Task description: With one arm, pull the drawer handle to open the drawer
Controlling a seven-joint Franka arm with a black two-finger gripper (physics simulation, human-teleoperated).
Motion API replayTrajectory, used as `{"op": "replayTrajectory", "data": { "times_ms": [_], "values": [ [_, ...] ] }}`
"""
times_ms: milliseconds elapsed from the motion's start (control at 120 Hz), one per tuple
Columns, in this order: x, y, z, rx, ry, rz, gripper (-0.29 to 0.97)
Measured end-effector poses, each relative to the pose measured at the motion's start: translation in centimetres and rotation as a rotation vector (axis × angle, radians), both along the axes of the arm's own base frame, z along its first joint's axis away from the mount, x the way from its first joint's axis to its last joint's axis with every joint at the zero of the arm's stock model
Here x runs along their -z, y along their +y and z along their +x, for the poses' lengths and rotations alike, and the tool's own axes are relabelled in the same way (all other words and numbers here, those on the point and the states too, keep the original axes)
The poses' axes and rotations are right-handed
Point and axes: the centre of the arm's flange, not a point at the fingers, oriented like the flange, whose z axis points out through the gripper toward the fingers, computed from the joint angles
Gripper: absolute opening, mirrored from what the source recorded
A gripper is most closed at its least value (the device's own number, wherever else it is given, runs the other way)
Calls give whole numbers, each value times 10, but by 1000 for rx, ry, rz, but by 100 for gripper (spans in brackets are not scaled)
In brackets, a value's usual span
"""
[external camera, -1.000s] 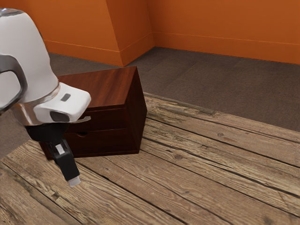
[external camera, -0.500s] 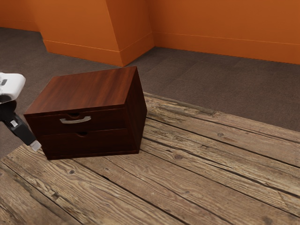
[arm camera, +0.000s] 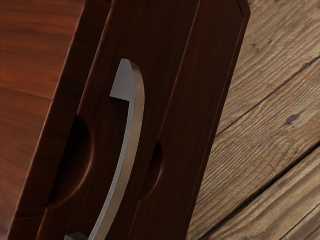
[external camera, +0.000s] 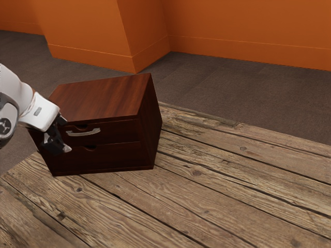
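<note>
Just before gripper point(external camera: 61, 147) lay handle point(arm camera: 125, 150), curved metal bar on shut upper drawer point(external camera: 115, 130). Judged rigid, smooth, likely slippery; hold advised at mid-span. Gripper's opening could not be told.

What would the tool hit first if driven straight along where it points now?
The tool would most likely meet the metal handle on the upper drawer first; the wrist view faces it. Depth unclear.
</note>
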Motion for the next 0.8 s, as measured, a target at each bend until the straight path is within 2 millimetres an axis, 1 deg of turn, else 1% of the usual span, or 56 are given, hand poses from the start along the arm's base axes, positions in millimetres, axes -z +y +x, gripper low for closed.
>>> {"op": "replayTrajectory", "data": {
  "times_ms": [100, 200, 242, 317, 350, 525, 692, 800],
  "values": [
    [5, -4, 11, 70, -6, 35, 68],
    [5, -10, 15, 128, -15, 63, 68],
    [-1, -15, 15, 150, -26, 77, 68],
    [-18, -24, 6, 183, -51, 104, 68],
    [-19, -27, 3, 196, -49, 109, 68],
    [17, -31, -4, 244, 19, 90, 68],
    [35, -29, 2, 276, 42, 92, 68],
    [40, -24, 6, 288, 37, 104, 68]
  ]
}}
